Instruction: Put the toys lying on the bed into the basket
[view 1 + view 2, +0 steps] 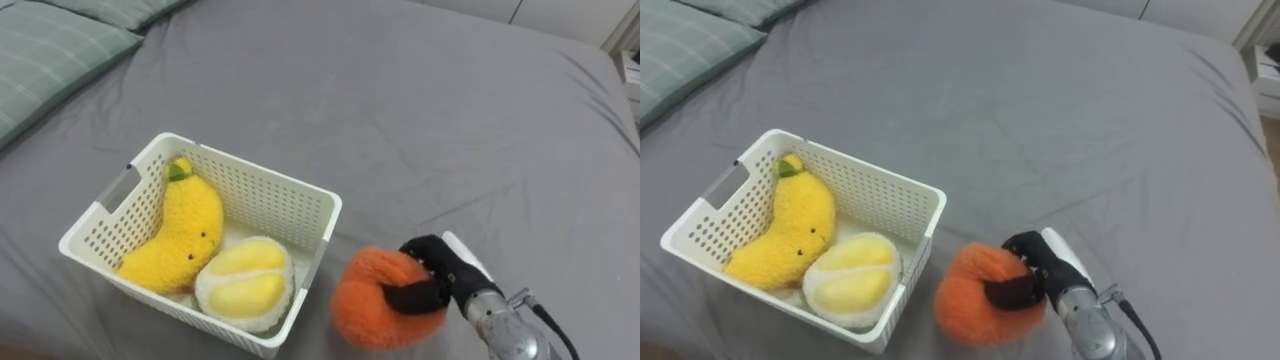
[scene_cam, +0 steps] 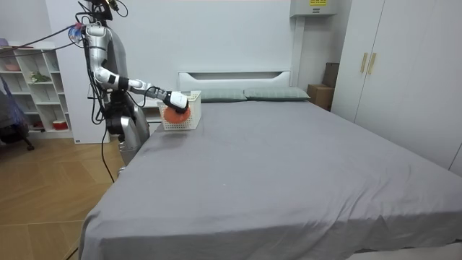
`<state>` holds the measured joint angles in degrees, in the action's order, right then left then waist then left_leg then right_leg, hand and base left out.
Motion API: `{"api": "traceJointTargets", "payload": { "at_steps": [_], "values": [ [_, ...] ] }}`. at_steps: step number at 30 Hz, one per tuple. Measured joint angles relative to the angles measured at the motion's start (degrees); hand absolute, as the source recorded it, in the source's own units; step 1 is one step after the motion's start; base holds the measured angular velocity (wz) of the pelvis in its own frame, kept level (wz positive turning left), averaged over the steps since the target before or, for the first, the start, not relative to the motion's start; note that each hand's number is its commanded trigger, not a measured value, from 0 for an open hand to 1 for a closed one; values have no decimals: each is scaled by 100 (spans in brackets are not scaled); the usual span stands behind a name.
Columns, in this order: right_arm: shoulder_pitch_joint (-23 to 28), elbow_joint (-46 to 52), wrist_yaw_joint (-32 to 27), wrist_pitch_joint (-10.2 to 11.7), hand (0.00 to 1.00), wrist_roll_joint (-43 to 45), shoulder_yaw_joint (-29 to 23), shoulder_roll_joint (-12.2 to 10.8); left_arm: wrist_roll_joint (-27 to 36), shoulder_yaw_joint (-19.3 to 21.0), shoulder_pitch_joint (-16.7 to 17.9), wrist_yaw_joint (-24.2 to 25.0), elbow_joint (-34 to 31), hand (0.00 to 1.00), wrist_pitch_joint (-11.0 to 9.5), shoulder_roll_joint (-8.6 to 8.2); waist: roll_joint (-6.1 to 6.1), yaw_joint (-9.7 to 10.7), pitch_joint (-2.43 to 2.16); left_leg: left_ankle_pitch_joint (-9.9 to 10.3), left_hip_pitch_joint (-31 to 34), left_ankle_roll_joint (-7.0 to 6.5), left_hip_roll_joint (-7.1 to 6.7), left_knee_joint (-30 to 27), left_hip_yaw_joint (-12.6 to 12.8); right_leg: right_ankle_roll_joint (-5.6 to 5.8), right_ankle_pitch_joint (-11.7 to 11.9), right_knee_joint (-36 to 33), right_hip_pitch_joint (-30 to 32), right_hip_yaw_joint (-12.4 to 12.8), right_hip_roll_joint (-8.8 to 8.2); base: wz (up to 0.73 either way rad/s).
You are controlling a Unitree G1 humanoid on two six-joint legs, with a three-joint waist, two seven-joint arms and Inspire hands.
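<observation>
My right hand (image 1: pixel 440 275) (image 1: pixel 1035 270) is shut on a round orange plush toy (image 1: pixel 375 300) (image 1: pixel 975 297), holding it just right of the white lattice basket (image 1: pixel 285 205) (image 1: pixel 895 195) on the grey bed. Inside the basket lie a yellow banana plush (image 1: pixel 185 230) (image 1: pixel 790 225) and a pale round durian-like plush (image 1: pixel 245 285) (image 1: pixel 850 285). In the room view the robot stands at the bed's side near the headboard, its right hand (image 2: pixel 173 99) stretched out with the orange toy (image 2: pixel 177 113) next to the basket (image 2: pixel 189 119).
Green pillows (image 1: pixel 50 50) (image 1: pixel 695 35) lie at the head of the bed, up and left of the basket. The grey bedspread (image 1: pixel 420 130) stretches wide and flat beyond and right of the hand. A shelf unit (image 2: pixel 32 87) stands behind the robot.
</observation>
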<state>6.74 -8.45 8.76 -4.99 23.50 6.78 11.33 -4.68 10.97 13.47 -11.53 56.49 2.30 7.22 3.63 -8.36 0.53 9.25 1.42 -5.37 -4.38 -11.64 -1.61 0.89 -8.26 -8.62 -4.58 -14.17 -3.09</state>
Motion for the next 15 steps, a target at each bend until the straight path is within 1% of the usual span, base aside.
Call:
{"api": "traceJointTargets", "payload": {
  "at_steps": [3, 6, 8, 10, 12, 15],
  "values": [
    [-8, 170, -62, 12, 100, 7, -188, -2, 1, 241, -55, 7, 154, 0, -8, -6, 12, 0, -9, -1, 0, -1, -3, 0, -3, 0, 0, 0, -4, -2, -1, 0],
    [-4, 481, -163, 9, 100, -2, -366, 4, 11, 273, -70, 7, 211, 0, -11, -2, 18, 20, -17, 0, -15, -3, -3, 1, 9, 1, -1, -3, -4, -1, -5, 0],
    [-5, 802, -187, 8, 100, 1, -419, 51, 4, 290, -64, 54, 212, 0, -8, -1, 10, 24, -16, 0, -16, -3, 1, 12, 26, 2, -1, -2, 0, 9, -5, -5],
    [-8, 1201, -218, 8, 100, 1, -467, 155, -1, 360, -67, 98, 212, 0, -4, -2, 11, 20, -22, 0, -65, -2, 10, 38, 56, 3, -2, -2, -6, 14, -2, -7],
    [-37, 1375, -266, 8, 100, -34, -490, 227, 3, 380, -68, 96, 212, 0, -3, 0, 6, 18, -19, -1, -114, -3, 14, 76, 80, 3, -2, -2, -38, 27, -2, -9],
    [-52, 1623, -348, 6, 100, -83, -513, 233, 31, 378, -40, 80, 220, 0, -3, -6, 21, 5, -28, -1, -152, -5, 26, 110, 153, 3, -2, -6, -37, 151, 9, -12]
  ]
}}
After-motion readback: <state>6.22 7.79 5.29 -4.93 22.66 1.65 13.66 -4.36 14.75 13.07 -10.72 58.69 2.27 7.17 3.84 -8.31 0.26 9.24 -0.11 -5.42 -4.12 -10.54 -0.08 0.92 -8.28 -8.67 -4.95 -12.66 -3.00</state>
